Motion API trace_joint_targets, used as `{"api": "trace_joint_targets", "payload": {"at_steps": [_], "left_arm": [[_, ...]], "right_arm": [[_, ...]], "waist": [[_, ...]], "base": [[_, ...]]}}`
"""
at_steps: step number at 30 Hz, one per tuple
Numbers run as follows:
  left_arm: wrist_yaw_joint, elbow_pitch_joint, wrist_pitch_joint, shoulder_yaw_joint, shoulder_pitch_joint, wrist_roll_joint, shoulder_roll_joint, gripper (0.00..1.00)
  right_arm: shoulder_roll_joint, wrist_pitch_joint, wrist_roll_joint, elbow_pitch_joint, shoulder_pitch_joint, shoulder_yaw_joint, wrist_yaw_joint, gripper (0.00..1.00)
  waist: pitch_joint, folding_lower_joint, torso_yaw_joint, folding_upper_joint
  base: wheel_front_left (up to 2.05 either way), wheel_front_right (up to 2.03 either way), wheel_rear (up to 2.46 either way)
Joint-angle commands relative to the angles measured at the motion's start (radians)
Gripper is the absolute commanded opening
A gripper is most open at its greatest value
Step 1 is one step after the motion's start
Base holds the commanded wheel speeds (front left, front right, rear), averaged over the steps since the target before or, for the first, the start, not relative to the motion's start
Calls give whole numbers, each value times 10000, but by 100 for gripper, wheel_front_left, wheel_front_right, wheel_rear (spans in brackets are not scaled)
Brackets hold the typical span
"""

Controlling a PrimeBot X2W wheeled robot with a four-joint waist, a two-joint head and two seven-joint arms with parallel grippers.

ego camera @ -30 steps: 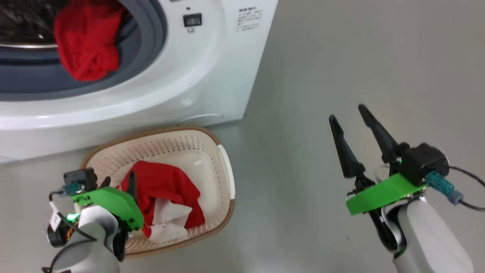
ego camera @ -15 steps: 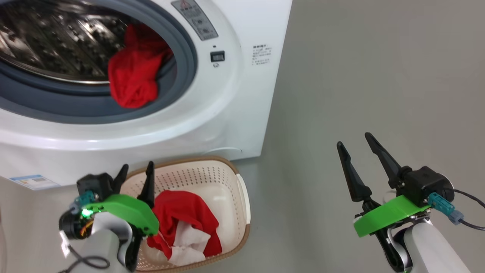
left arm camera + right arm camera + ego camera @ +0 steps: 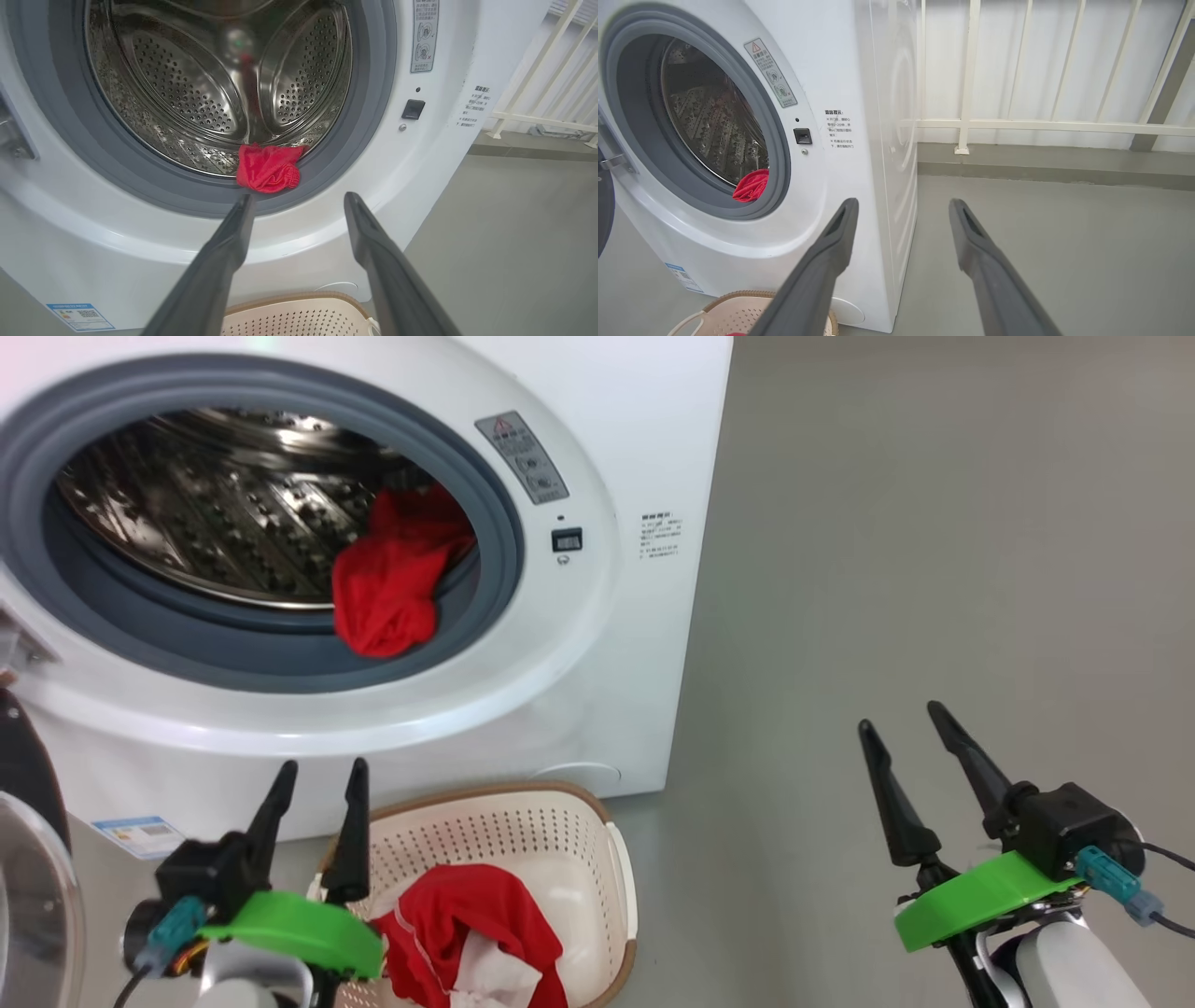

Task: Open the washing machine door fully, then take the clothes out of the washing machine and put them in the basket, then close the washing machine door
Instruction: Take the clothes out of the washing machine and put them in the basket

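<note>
The washing machine (image 3: 597, 644) stands with its round opening uncovered. The washing machine door (image 3: 23, 775) is swung out at the far left edge, its black rim and glass showing. One piece of the red clothes (image 3: 392, 583) hangs over the drum lip onto the grey gasket (image 3: 268, 168). Another red and white piece (image 3: 471, 929) lies in the basket (image 3: 560, 821) on the floor in front of the machine. My left gripper (image 3: 322, 770) is open and empty above the basket's left rim, fingers aimed at the drum (image 3: 299, 198). My right gripper (image 3: 901, 719) is open and empty over bare floor (image 3: 903, 203).
Grey floor (image 3: 934, 523) stretches to the right of the machine. A white railing (image 3: 971, 93) runs along the wall behind the machine's right side. A small blue label (image 3: 79, 316) is stuck low on the machine's front.
The head camera has tilted up, so the drum opening now shows whole. My left gripper has risen from inside the basket and turned its fingers toward the machine. The right gripper has risen a little.
</note>
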Motion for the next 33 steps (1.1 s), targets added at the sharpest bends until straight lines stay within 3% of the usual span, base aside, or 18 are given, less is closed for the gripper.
{"api": "trace_joint_targets", "payload": {"at_steps": [1,14,33], "left_arm": [[4,-558,-119,431,138,107,212,100],[256,-2478,-120,1262,1761,775,126,100],[248,-2760,-120,1301,2116,722,21,100]], "right_arm": [[-56,-65,-166,-302,-11,86,63,100],[95,-65,-335,-611,472,-247,63,100],[15,-65,-328,-733,650,-318,63,100]], "waist": [[-295,0,61,-1],[-950,0,-34,-1],[-1045,0,-160,-1]], "base": [[0,0,0],[0,0,0],[0,0,0]]}}
